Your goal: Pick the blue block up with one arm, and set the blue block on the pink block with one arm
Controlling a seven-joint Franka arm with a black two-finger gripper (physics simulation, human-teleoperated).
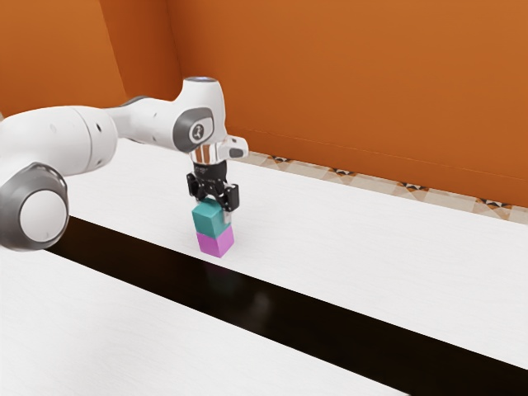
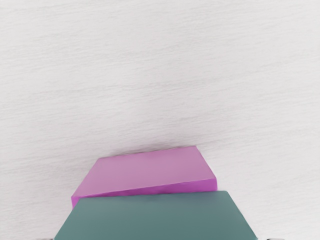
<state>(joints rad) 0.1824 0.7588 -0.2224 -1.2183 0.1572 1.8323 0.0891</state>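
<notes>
The blue block [image 1: 209,218], teal in colour, rests on top of the pink block [image 1: 215,242] on the white table [image 1: 355,239], near the edge of a dark strip. My gripper [image 1: 214,203] comes straight down onto the stack, with one finger against each side of the blue block's upper part, shut on it. In the wrist view the blue block [image 2: 155,217] lies just under the hand, and the top of the pink block [image 2: 147,172] shows beyond it.
A wide black strip [image 1: 272,309] crosses the table just in front of the stack. An orange wall [image 1: 371,74] stands behind the table, with a patterned floor border [image 1: 371,180] at its foot.
</notes>
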